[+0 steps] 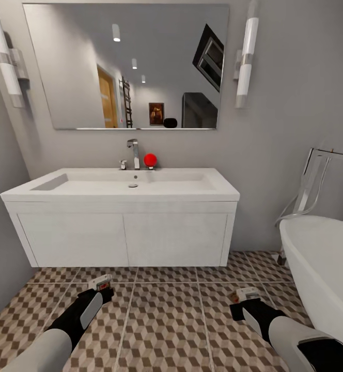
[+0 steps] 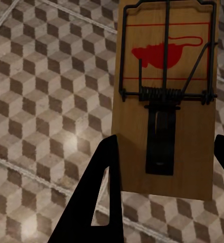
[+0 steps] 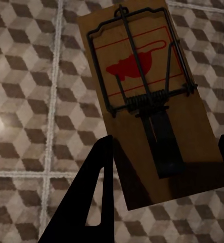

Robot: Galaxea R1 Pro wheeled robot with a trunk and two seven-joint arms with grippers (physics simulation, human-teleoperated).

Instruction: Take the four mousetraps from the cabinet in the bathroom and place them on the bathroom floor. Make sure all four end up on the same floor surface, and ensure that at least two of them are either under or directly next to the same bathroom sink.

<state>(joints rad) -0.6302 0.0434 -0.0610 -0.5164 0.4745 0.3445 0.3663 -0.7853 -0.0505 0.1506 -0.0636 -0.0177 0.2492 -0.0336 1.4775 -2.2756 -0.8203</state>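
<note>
Both arms hang low over the bathroom floor (image 1: 166,320) in front of the bathroom sink (image 1: 207,190), a white basin on a white vanity. My left gripper (image 1: 103,289) is shut on a mousetrap (image 1: 100,282). In the left wrist view this mousetrap (image 2: 165,101), a wooden slab with a red mouse print and a dark spring bar, sits between the fingers (image 2: 99,202). My right gripper (image 1: 242,302) is shut on a second mousetrap (image 1: 246,293). The right wrist view shows that mousetrap (image 3: 147,106) tilted above the tiles. The cabinet is in view.
A white bathtub (image 1: 321,263) with a chrome floor tap (image 1: 311,181) stands close on the right. Grey walls close in at the left and behind the vanity. A chrome tap (image 1: 134,153) and a red ball (image 1: 150,159) sit at the basin's back edge, under a mirror (image 1: 125,67).
</note>
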